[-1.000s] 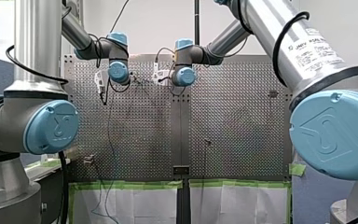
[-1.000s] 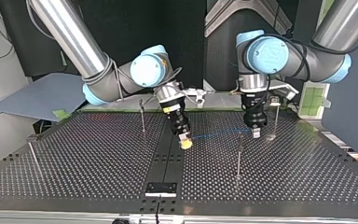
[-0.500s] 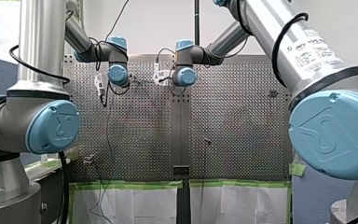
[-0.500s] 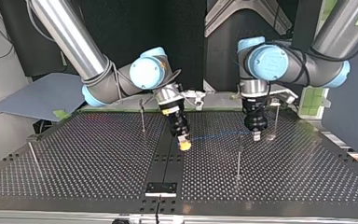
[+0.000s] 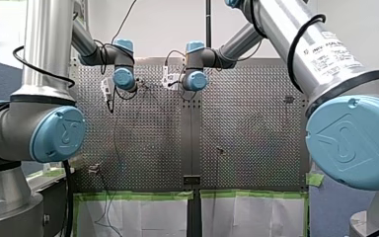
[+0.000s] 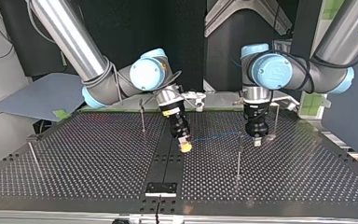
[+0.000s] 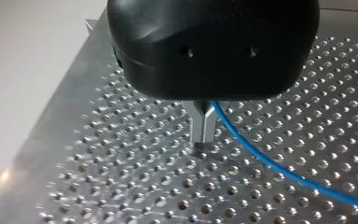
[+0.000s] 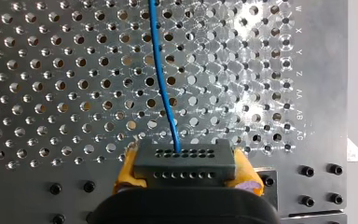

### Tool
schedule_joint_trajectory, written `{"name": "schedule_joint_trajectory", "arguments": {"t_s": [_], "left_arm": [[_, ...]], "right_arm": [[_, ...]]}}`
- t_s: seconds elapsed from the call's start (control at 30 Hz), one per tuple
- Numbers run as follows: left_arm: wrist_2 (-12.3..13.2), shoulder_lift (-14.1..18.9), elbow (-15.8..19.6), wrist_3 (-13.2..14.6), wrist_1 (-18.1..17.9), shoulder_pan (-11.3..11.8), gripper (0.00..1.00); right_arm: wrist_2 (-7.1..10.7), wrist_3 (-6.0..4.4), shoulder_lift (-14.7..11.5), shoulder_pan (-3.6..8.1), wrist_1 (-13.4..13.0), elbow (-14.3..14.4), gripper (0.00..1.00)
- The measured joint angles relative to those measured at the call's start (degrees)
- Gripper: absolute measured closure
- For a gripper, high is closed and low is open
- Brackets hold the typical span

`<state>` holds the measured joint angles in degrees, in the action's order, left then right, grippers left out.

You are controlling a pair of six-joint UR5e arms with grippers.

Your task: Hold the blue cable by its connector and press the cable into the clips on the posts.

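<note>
The thin blue cable (image 8: 162,79) runs out of a grey connector block (image 8: 185,167). My right gripper (image 8: 186,173) is shut on that block with its yellow pads (image 8: 129,164). In the top view, my right gripper (image 6: 184,145) hangs low over the plate's middle. The blue cable (image 6: 214,135) stretches from it to my left gripper (image 6: 257,140). My left gripper (image 7: 203,134) has its metal fingers shut on the cable (image 7: 279,170) just above the perforated plate. A clip post (image 6: 238,156) stands just beside my left gripper, and another post (image 6: 276,119) stands behind it.
Two more thin posts rise from the perforated table (image 6: 98,158): one (image 6: 142,115) beside my right arm's wrist and one (image 6: 32,156) near the top view's left edge. A black bracket (image 6: 161,188) sits at the plate's near edge.
My left gripper has sunk lower and moved slightly toward the top view's right, closer to the plate beside the near post. My right gripper has barely shifted.
</note>
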<state>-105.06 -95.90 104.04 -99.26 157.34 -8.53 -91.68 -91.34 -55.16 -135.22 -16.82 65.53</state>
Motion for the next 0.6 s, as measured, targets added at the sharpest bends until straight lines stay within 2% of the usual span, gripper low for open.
{"name": "schedule_joint_trajectory", "arguments": {"t_s": [0.17, 0.37, 0.6], "left_arm": [[0.9, -1.5, -1.7, -0.7, 0.3, 0.2, 1.0], [1.9, -2.3, -3.1, -2.4, -0.2, 0.8, 1.0], [3.6, -3.9, -4.2, -2.9, 0.1, 2.0, 1.0]], "right_arm": [[0.0, -0.05, 0.3, 0.06, 0.0, -0.3, 1.0], [0.01, -0.08, 2.3, 0.2, 0.2, -1.8, 1.0], [0.14, -0.72, 4.6, 1.11, 0.4, -4.0, 1.0]]}}
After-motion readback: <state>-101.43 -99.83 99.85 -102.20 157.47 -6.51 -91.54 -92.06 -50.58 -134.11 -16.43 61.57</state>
